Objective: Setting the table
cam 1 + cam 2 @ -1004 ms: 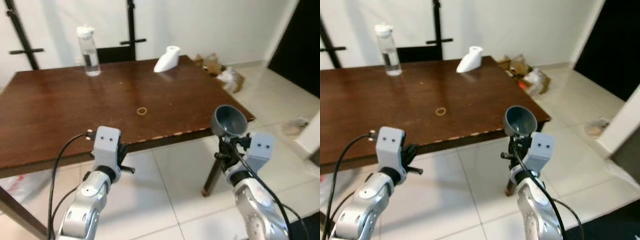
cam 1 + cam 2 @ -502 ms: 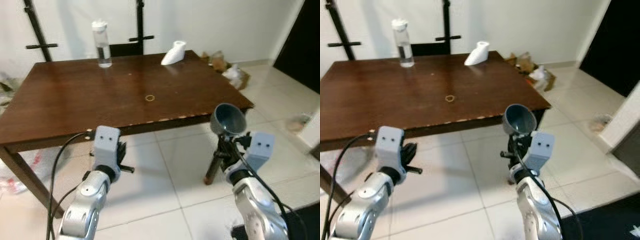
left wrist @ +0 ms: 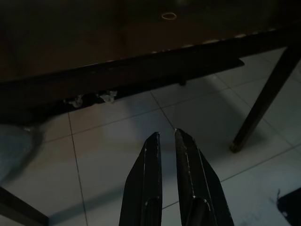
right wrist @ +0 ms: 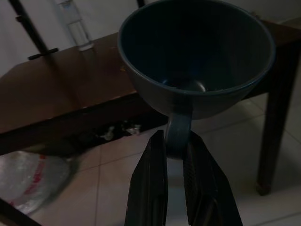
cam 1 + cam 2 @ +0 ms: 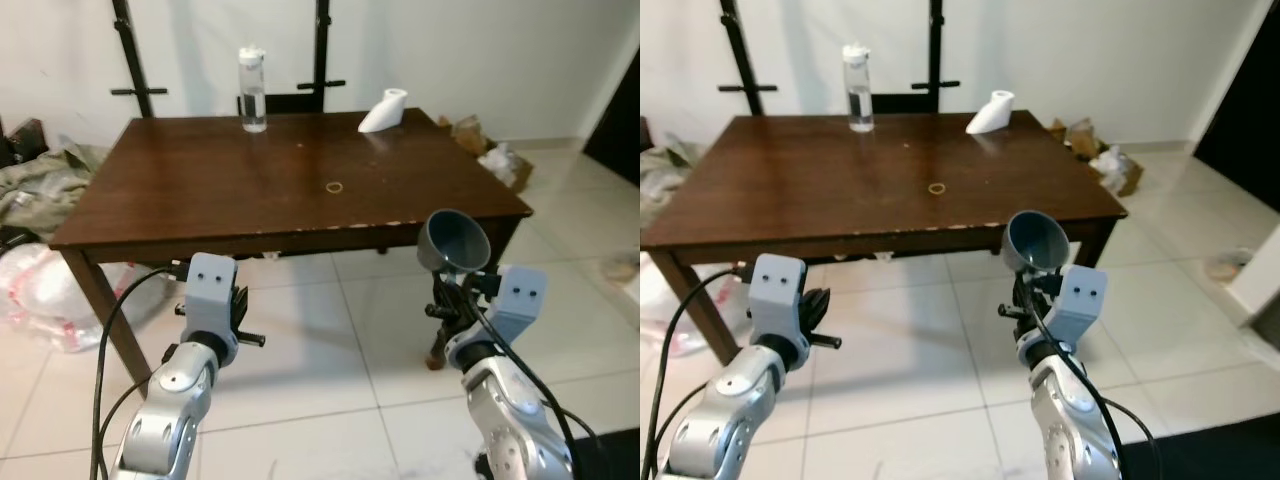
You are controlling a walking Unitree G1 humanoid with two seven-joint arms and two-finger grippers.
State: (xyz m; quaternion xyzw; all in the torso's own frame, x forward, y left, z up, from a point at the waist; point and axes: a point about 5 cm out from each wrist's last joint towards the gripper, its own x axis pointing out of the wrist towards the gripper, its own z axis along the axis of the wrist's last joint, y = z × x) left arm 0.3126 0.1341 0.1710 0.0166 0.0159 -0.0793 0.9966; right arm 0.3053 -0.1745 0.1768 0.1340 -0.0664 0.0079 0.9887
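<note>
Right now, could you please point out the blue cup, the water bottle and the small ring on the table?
blue cup (image 5: 455, 240), left eye view, bowl.
water bottle (image 5: 252, 92), left eye view, clear body.
small ring (image 5: 936, 188), right eye view, its band.

Evenly lit, sharp head views, dim shadowy wrist views, dark under-table shade

The table (image 5: 200, 190) is dark brown wood, and its front edge has pale chipped spots. The cup (image 5: 455, 240) is grey-blue. The water bottle (image 5: 252, 90) is clear with a white cap. The floor tiles (image 5: 320, 350) are cream with thin grey lines. The wall (image 5: 480, 50) is white.
</note>
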